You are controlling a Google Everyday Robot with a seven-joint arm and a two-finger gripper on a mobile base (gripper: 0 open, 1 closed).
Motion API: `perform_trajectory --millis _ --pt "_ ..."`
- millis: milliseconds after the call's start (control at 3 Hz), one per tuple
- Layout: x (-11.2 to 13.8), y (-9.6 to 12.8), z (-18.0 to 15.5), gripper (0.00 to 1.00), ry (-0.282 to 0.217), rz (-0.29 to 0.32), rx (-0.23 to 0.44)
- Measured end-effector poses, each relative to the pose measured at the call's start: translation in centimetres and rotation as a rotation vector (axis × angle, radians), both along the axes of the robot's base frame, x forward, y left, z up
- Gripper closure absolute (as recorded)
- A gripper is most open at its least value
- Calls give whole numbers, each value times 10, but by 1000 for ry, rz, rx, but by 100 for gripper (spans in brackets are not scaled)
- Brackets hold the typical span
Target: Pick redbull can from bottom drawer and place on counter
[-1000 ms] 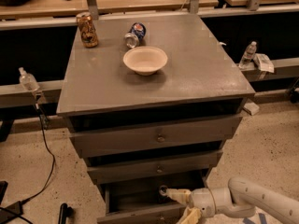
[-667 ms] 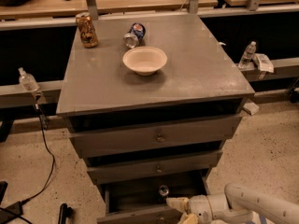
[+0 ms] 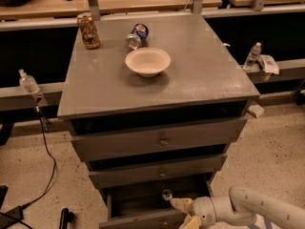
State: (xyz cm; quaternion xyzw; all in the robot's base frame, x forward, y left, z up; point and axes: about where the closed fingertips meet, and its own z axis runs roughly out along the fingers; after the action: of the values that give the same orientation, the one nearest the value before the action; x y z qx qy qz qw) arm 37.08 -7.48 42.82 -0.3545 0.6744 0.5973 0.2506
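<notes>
Beneath the grey counter (image 3: 200,75), the open bottom drawer (image 3: 136,202) holds the upright redbull can (image 3: 166,193), likely light, slick and easily dented, best taken around its mid-body; just to its right, the gripper (image 3: 181,213) hovers spread, empty.

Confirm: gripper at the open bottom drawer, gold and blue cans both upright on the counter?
No: camera view shows the blue can lying on its side. The gold can stands upright on the counter; gripper is at the open bottom drawer.
</notes>
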Motion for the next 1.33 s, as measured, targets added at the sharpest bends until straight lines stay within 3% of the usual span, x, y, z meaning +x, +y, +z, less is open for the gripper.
perform_trajectory --millis 333,667,1000,1333 --pt "22 -6 -9 0 -81 -39 -13" --pt "43 -18 -27 0 -199 -94 -39" --pt "53 -25 -39 0 -270 -118 -69" --pt "65 -22 -53 0 -309 -143 -138"
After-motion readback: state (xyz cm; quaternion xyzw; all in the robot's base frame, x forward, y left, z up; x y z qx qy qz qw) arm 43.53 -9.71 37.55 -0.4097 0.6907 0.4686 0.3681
